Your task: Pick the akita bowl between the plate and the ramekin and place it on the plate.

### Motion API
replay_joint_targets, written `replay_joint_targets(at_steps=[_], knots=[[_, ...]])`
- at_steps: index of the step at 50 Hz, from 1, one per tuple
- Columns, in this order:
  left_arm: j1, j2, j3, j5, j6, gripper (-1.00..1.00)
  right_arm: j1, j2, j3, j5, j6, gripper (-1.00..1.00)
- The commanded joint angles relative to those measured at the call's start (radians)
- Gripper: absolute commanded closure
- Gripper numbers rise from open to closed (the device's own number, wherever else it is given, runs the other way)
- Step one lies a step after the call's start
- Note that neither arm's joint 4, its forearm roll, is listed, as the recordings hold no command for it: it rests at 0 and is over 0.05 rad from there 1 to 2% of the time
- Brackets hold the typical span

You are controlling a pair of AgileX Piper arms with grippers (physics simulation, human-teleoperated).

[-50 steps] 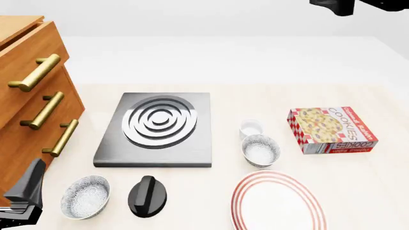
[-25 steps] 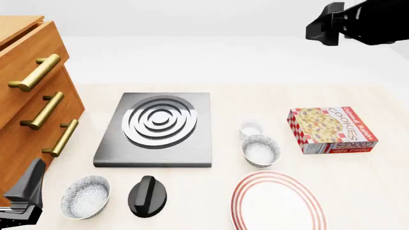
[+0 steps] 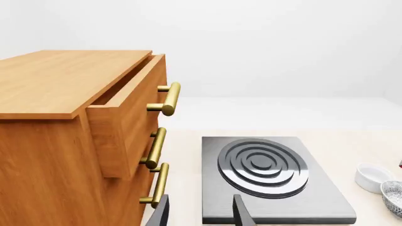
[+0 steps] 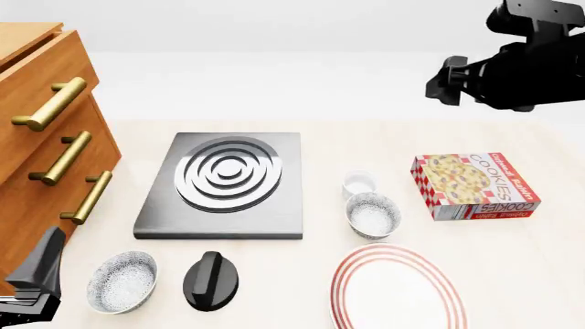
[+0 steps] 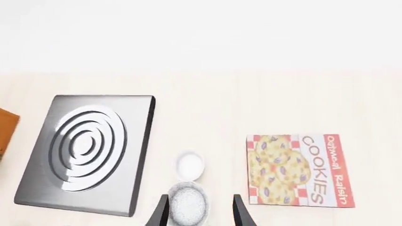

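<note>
The akita bowl (image 4: 372, 214), speckled white inside, stands between the ramekin (image 4: 359, 184) behind it and the red-ringed plate (image 4: 398, 288) in front. My right gripper (image 4: 440, 83) hangs high above the table's far right, well above and behind the bowl. In the right wrist view its fingers (image 5: 159, 214) are spread and the open gripper (image 5: 199, 216) frames the bowl (image 5: 186, 205) far below, with the ramekin (image 5: 189, 165) just beyond. My left gripper (image 4: 37, 274) rests open at the front left. Its wrist view (image 3: 201, 216) catches the ramekin (image 3: 373, 176) and the bowl's edge (image 3: 394, 197).
A second identical bowl (image 4: 122, 281) sits at the front left beside a black knob-like object (image 4: 211, 279). A grey stove plate (image 4: 224, 184) fills the middle. A cookies box (image 4: 473, 185) lies right of the ramekin. A wooden drawer cabinet (image 4: 46, 144) stands at the left.
My right arm has come down and leftward into the front view from the top right corner. The left arm and all the objects have stayed put.
</note>
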Motion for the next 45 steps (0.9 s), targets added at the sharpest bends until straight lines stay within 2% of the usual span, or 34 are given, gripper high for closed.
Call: replay_joint_targets(at_steps=[1, 13, 30, 45], knots=[[0.000, 0.000, 0.000, 0.000, 0.000, -1.00, -0.011, 0.048, 0.069, -0.071, 0.035, -1.00], [0.000, 0.000, 0.000, 0.000, 0.000, -1.00, -0.021, 0.067, 0.146, -0.129, 0.057, -1.00], [0.000, 0.000, 0.000, 0.000, 0.000, -1.00, -0.029, 0.060, 0.191, -0.125, 0.032, -1.00], [0.000, 0.000, 0.000, 0.000, 0.000, -1.00, -0.006, 0.128, 0.236, -0.194, 0.017, -1.00]])
